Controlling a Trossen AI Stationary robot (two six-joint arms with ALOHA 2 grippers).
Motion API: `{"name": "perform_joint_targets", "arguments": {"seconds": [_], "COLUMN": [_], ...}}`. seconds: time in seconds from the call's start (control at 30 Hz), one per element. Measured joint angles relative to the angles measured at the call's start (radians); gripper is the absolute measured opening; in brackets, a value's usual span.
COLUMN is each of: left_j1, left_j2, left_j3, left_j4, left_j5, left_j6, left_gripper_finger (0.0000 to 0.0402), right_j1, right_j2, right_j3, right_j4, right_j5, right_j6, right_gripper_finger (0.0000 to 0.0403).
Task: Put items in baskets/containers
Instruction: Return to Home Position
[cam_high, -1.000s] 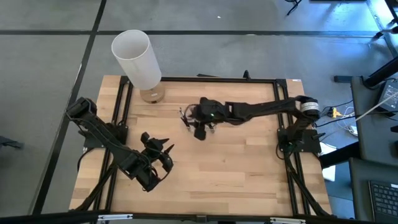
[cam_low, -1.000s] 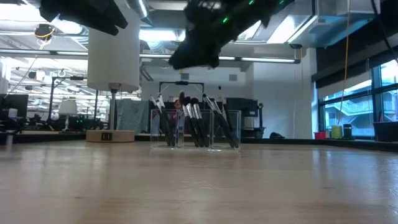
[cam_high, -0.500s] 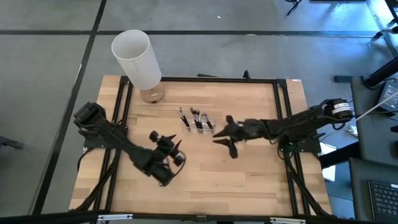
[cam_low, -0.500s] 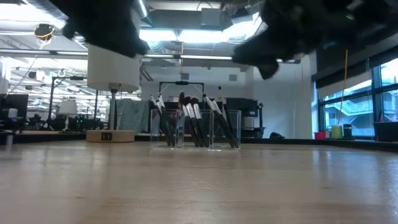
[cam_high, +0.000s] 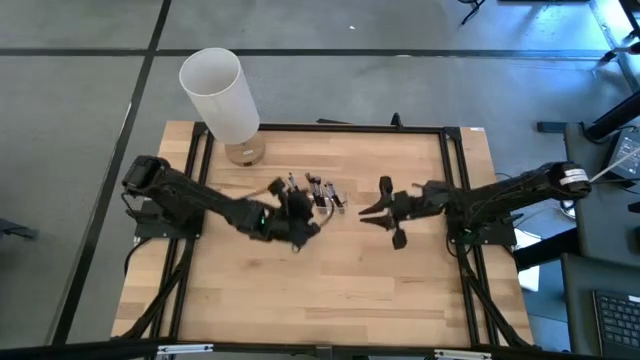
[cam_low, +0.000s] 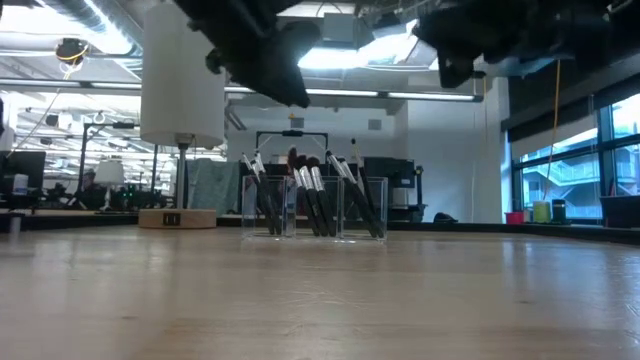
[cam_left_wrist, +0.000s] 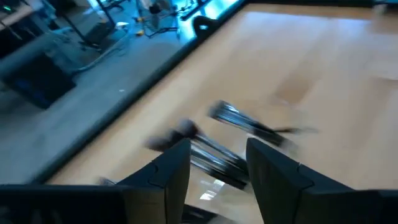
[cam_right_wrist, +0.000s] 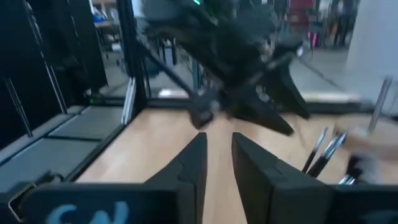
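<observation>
Thin dark makeup brushes (cam_low: 312, 195) in the small clear plastic organizer (cam_low: 375, 207) seem light, slippery; pinch mid-handle. Left claw (cam_high: 300, 218) and right claw (cam_high: 375, 212) near it stand slightly parted.

**A:** Overhead cam's evenly lit, no glare — barely any shadow on the table (cam_high: 350, 280).

**B:** Low cam's rougher. The ceiling lights (cam_low: 345, 55) blow out up top, so the left arm (cam_low: 255, 45) and right arm (cam_low: 500, 35) are just black silhouettes. The near end of the table is out of focus too.

**A:** Both wrist cams are smeared — brushes (cam_left_wrist: 249, 127) streak in the left one, and the right one's background is mush.
</observation>
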Motion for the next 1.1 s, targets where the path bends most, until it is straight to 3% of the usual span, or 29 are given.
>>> {"name": "perform_joint_targets", "arguments": {"seconds": [0.2, 0.4, 0.47, 0.67, 0.77, 0.9, 1.0, 1.1], "left_j1": [0.100, 0.177, 0.235, 0.415, 0.456, 0.461, 0.459, 0.445], "left_j2": [-0.114, -0.294, -0.378, -0.612, -0.721, -0.850, -0.931, -1.009], "left_j3": [0.000, -0.123, -0.212, -0.470, -0.556, -0.657, -0.736, -0.814], "left_j4": [-0.015, 0.056, 0.128, 0.474, 0.558, 0.590, 0.637, 0.685], "left_j5": [0.011, 0.039, 0.109, 0.499, 0.625, 0.641, 0.642, 0.642], "left_j6": [0.203, 0.385, 0.435, 0.543, 0.555, 0.557, 0.548, 0.542], "left_gripper_finger": [0.0152, 0.0152, 0.0152, 0.0152, 0.0152, 0.0152, 0.0152, 0.0152], "right_j1": [-0.147, -0.300, -0.344, -0.418, -0.422, -0.396, -0.352, -0.326], "right_j2": [-0.207, -0.426, -0.482, -0.601, -0.633, -0.641, -0.640, -0.642], "right_j3": [0.001, 0.001, 0.001, 0.001, -0.003, -0.106, -0.204, -0.240], "right_j4": [-0.141, -0.333, -0.376, -0.530, -0.634, -0.518, -0.362, -0.348], "right_j5": [-0.171, -0.220, -0.222, -0.238, -0.239, -0.223, -0.133, -0.034], "right_j6": [-0.042, -0.067, -0.084, -0.111, -0.089, 0.012, 0.039, 0.003], "right_gripper_finger": [0.0057, 0.0046, 0.0043, 0.0037, 0.0033, 0.0021, 0.0010, 0.0004]}}
